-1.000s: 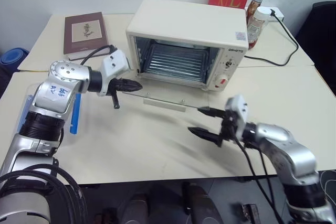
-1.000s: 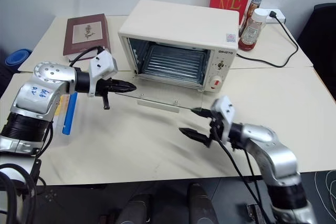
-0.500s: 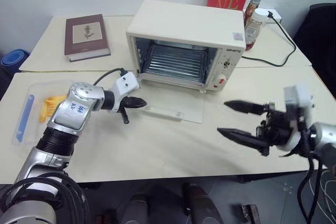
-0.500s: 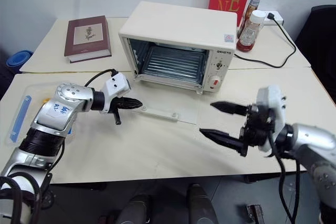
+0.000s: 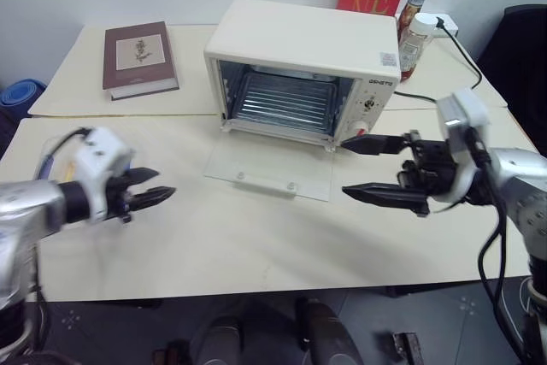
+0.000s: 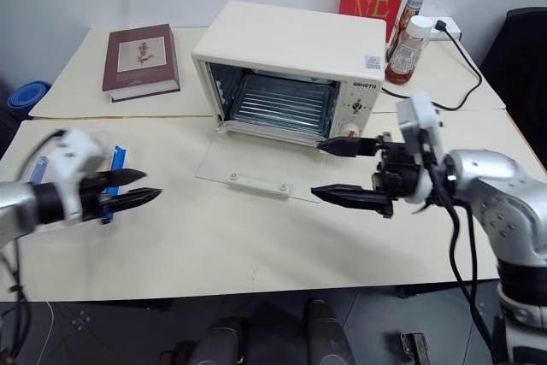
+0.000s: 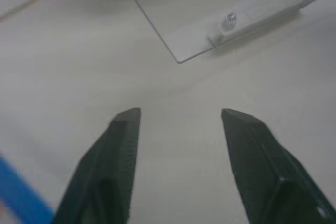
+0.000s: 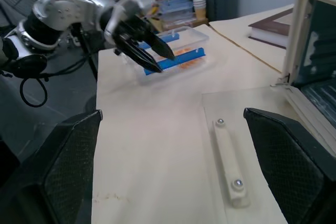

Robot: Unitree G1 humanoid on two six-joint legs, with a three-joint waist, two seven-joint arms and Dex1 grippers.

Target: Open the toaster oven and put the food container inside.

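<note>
Half the job looks done: the toaster oven (image 5: pixel 303 70) stands at the back of the table (image 5: pixel 256 237) with its glass door (image 5: pixel 269 168) dropped flat and the rack bare. What's left is the food container (image 8: pixel 176 51), which sits closed at the table's left edge, just beside my left gripper (image 5: pixel 154 197). Both that and my right gripper (image 5: pixel 376 168) are spread, holding nothing.

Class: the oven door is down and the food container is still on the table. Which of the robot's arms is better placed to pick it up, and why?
Left. The left gripper is open beside the food container at the table's left end; the right gripper hangs open by the toaster oven, across the table from it.
</note>
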